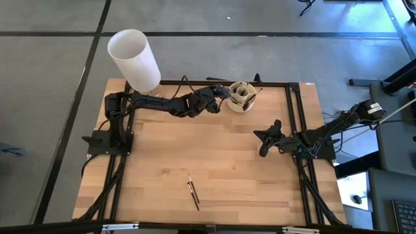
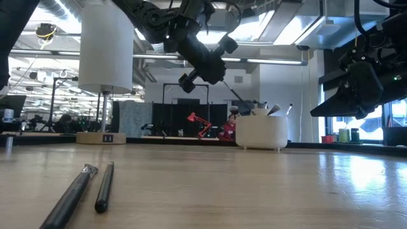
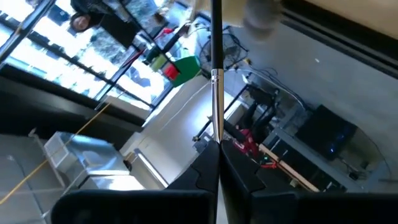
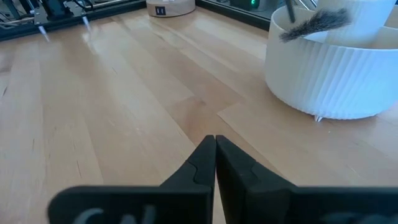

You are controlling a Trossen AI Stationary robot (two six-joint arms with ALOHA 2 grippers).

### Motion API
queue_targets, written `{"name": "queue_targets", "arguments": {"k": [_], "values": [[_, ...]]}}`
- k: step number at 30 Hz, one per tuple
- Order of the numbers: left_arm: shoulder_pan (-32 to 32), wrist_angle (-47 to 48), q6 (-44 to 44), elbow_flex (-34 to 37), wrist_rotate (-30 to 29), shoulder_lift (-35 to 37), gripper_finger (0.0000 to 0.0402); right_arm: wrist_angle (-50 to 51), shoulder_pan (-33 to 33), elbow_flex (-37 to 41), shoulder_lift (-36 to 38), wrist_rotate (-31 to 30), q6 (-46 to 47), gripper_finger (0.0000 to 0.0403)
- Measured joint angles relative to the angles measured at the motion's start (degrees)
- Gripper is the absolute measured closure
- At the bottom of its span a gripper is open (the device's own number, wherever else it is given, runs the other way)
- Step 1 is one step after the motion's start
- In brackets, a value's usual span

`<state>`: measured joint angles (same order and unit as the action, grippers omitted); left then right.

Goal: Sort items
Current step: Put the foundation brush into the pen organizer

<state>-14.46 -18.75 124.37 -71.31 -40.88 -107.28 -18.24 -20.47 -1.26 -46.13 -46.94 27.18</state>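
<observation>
My left gripper [image 1: 221, 93] hangs above the table's far edge, just left of the round beige cup [image 1: 233, 105], and is shut on a thin black-and-silver brush stick [image 3: 216, 93]. The cup [image 2: 261, 133] stands on the table with several brushes in it, one with dark bristles [image 4: 311, 25]. Two more black sticks [image 1: 193, 192] lie flat side by side near the table's near edge, also visible in the low view [image 2: 76, 194]. My right gripper [image 1: 259, 134] is shut, touches nothing, and hovers low over the table right of centre. My left gripper pinches the stick by one end [image 3: 217, 138] between its two fingers. The stick runs straight on past the fingertips, in line with them. The gripper slants down toward the cup, and the stick [image 2: 238, 97] is lifted clear of the table. Whether its far end is inside the cup, I cannot tell.
A tall white cylinder [image 1: 133, 58] stands on a round base at the table's far left corner. Black rails [image 1: 294, 117] run along the table's sides and far edge. Bare wood [image 1: 195, 143] lies between the cup and the two sticks.
</observation>
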Motion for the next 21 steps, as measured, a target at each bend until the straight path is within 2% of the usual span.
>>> {"name": "queue_targets", "arguments": {"k": [16,21], "values": [[0.16,1.14,0.12,0.0,2.0,-1.09,0.039,-0.11,0.0,0.0,0.0,-0.04,-0.2,0.0389],[0.16,0.43,0.16,0.02,2.08,-3.04,0.037,-0.16,0.0,0.0,0.0,-0.04,-0.43,0.0389]]}}
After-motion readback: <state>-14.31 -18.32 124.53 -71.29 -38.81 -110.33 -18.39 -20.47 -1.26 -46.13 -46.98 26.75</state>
